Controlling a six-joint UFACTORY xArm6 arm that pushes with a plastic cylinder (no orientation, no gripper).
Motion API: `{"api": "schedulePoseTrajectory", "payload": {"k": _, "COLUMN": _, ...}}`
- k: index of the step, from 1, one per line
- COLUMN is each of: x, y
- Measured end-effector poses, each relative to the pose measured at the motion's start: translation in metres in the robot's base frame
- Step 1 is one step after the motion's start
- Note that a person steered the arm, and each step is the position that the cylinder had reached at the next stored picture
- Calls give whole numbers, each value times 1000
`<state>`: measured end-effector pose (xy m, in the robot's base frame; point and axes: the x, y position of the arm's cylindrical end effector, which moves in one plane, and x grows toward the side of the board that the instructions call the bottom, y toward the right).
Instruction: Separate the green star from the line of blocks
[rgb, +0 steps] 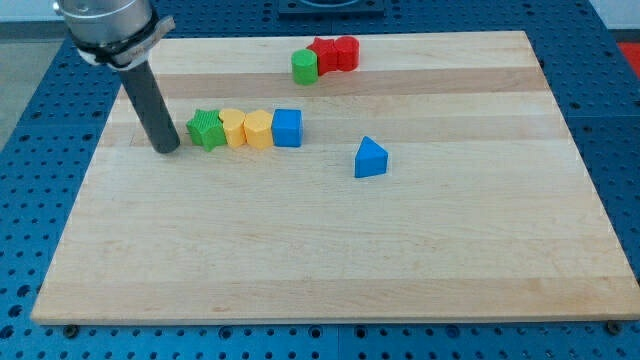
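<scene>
My tip (167, 149) is resting on the tabletop (330, 260) near its left edge, holding nothing, just beside the green star (207, 129); contact unclear. Star is heading the line: yellow block (233, 128), yellow block (258, 129), blue cube (287, 127).

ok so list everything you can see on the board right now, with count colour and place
green star: 1, green, left end of the row at the view's left
yellow blocks: 2, yellow, middle of that row, side by side; the left one looks like a heart, the other's shape is unclear
blue cube: 1, blue, right end of the row
blue triangle: 1, blue, alone, right of the row
green cylinder: 1, green, near the view's top
red blocks: apparently 2, red, touching the green cylinder's right side; shapes unclear
wooden board: 1, light wood, on a blue perforated table
my tip: 1, dark rod, just left of the green star
</scene>
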<state>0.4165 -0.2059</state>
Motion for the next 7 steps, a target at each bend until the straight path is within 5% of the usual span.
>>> {"api": "schedulePoseTrajectory", "payload": {"k": 7, "x": -129, "y": 57}}
